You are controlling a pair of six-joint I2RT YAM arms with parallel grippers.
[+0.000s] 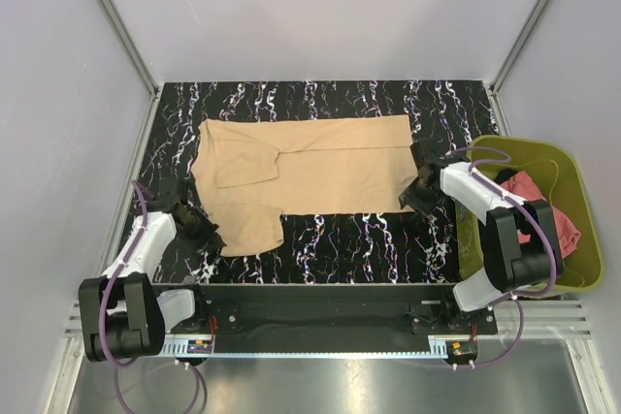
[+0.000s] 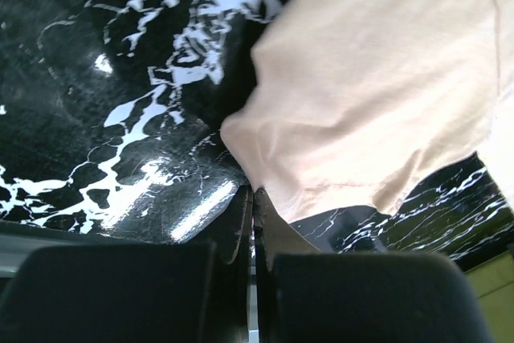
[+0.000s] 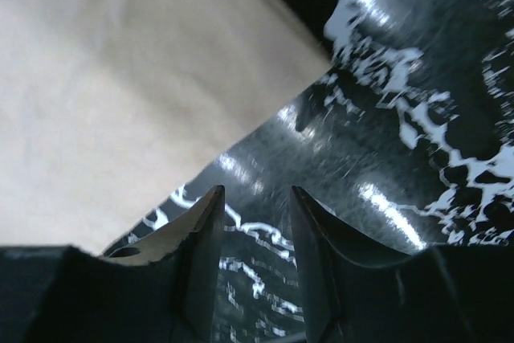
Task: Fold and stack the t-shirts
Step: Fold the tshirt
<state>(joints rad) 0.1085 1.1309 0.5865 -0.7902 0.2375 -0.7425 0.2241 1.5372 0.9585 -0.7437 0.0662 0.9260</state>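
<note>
- The tan-beige short-sleeved cloth t-shirt [image 1: 330, 167] lies spread on the black white-veined marble-look table [image 1: 388, 235]. One sleeve is already folded in over the body. I judge this to be the folding step, part done.
- The left hand [image 2: 251, 198] has its fingers pressed together with no gap. The stitched edge of the unfolded sleeve sits right at their tips and looks pinched between them. The rest of that sleeve spreads out ahead of the hand.
- The right hand [image 3: 255, 202] stands partly open, with a plain gap between its fingers and nothing in it. The shirt's bottom corner lies ahead of the fingertips, outside the gap, and a strip of bare table, then the shirt's edge, is straight ahead.
- The salmon-red crumpled cloth t-shirt [image 1: 548, 220] sits in the olive-green plastic bin [image 1: 582, 239], behind and outboard of the right hand, so stacking looks some way off.
- Next move, as I judge it: the right hand needs to move forward over that corner and close on it. Both hands would then carry the near side across the body together, evenly, so the fold lies flat.
</note>
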